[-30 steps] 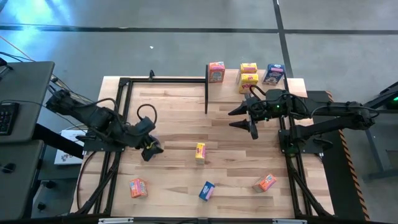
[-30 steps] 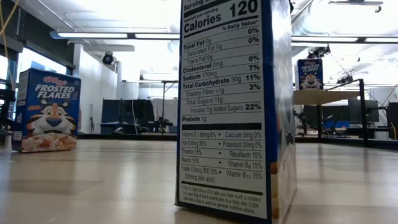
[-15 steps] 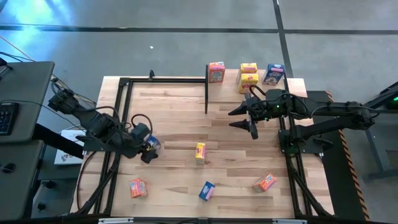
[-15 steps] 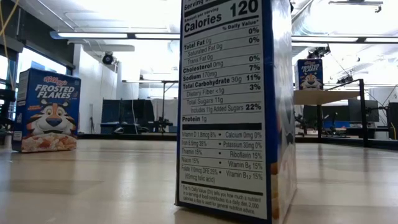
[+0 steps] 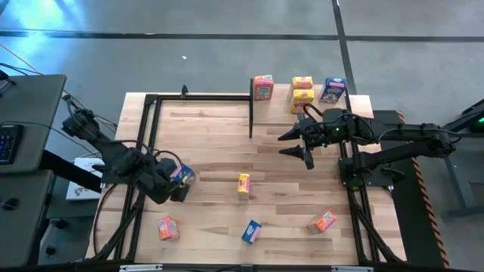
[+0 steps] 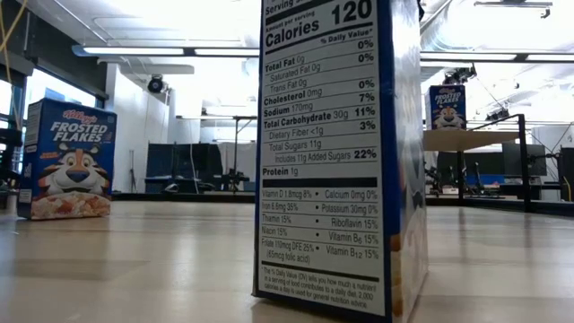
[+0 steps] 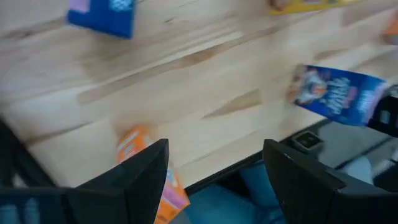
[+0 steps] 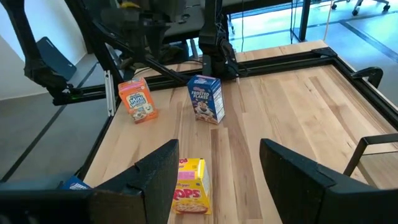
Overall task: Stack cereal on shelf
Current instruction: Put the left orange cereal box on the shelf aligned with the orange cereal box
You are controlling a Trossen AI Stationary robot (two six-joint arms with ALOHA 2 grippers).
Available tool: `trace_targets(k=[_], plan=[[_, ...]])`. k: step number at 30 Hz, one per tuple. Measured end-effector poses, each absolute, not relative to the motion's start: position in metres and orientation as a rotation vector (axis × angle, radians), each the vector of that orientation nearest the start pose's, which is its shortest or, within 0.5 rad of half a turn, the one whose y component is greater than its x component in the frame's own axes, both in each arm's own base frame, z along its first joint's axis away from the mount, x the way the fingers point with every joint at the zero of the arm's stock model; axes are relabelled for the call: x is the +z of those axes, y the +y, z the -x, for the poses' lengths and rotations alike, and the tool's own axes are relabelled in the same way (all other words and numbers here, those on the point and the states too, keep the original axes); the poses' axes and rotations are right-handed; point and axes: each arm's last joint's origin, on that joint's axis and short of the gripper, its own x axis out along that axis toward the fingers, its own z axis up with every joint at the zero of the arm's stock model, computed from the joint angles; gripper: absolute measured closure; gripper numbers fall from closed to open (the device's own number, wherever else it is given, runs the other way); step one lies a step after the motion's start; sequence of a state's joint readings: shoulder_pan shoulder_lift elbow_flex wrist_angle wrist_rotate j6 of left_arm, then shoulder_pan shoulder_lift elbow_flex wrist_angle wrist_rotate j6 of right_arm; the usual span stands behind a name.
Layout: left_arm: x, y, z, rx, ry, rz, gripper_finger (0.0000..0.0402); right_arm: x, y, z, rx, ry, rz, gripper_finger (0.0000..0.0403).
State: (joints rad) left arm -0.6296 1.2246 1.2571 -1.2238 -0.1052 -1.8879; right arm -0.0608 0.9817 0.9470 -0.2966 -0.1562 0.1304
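Left gripper [image 5: 176, 189] well above left side of table [image 5: 212, 136], released and empty, just beside upright blue box [image 5: 182, 175]. Orange box [image 5: 168, 227] near front edge, left. Yellow box [image 5: 243, 184] mid-table; second blue box [image 5: 251, 231] and second orange box [image 5: 322, 221] toward front. Right gripper [image 5: 292, 143] hovering right of centre, fingers spread, grasping nothing. Shelf [image 5: 355, 104] at far right, carrying pink-orange box [image 5: 263, 87], two yellow boxes [image 5: 302, 90], third blue box [image 5: 333, 90].

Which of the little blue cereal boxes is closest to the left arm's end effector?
The blue box right beside the left end effector, near the table's left side. The other blue boxes sit at the front edge and on the shelf.
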Motion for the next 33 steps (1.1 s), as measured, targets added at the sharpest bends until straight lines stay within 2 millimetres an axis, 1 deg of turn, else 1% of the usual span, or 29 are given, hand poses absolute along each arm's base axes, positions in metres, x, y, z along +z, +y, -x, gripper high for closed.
trace_targets(k=[4, 11, 21, 33], plan=[[0.324, -0.128, -0.175, 0.718, 1.132, 1.24, 0.0149, 0.343, -0.008, -0.211, 0.073, 0.338, -0.165, 0.0185], [0.317, -0.141, -0.175, 0.783, 1.186, 1.289, 0.0149, 0.343, -0.008, -0.211, 0.072, 0.342, -0.166, 0.0185], [0.307, -0.163, -0.17, 0.897, 1.242, 1.359, 0.0149, 0.343, -0.008, -0.211, 0.072, 0.342, -0.166, 0.0185], [0.296, -0.189, -0.16, 0.995, 1.247, 1.405, 0.0149, 0.342, -0.008, -0.211, 0.072, 0.345, -0.166, 0.0185]])
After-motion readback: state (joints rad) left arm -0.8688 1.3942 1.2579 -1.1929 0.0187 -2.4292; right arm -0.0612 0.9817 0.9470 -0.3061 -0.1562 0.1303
